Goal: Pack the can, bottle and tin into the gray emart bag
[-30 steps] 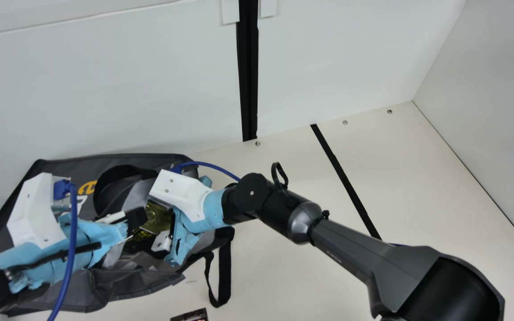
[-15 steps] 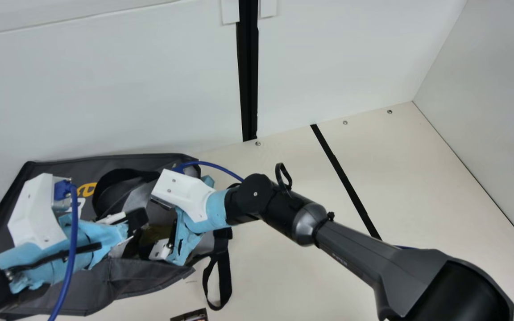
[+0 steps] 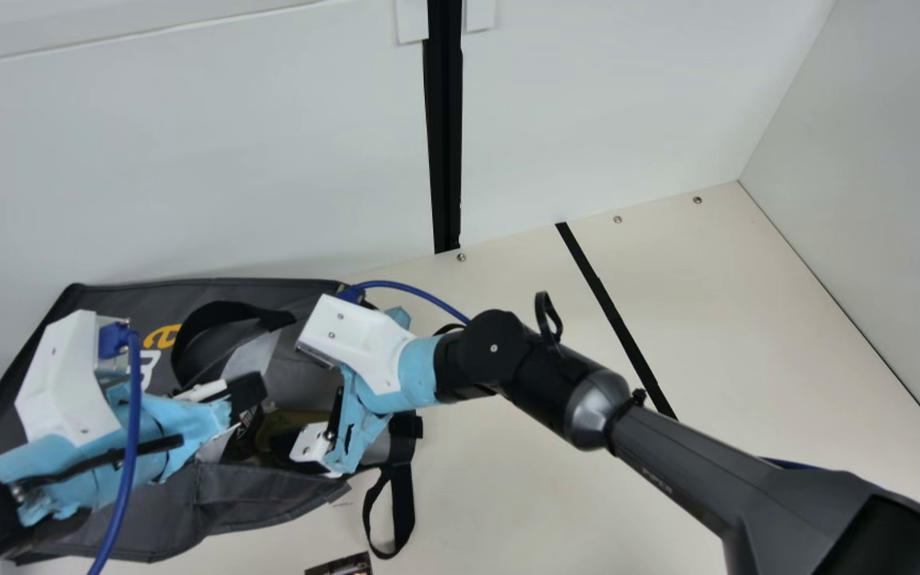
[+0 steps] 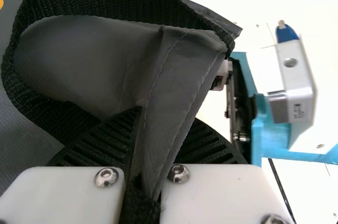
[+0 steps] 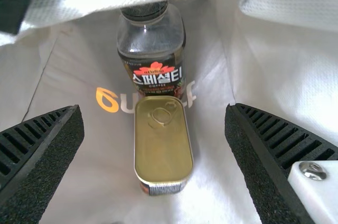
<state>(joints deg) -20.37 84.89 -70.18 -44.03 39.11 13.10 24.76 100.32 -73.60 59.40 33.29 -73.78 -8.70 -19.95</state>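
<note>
Inside the bag (image 3: 268, 497), the tin (image 5: 163, 147) sits deeper, the right hand (image 3: 310, 444) farther off.

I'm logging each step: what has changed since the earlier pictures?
The right gripper has let go of the tin, now lower in the gray bag, and moved toward the main view's right, jaws open. The left gripper stayed put, clamped on the bag's edge.
</note>
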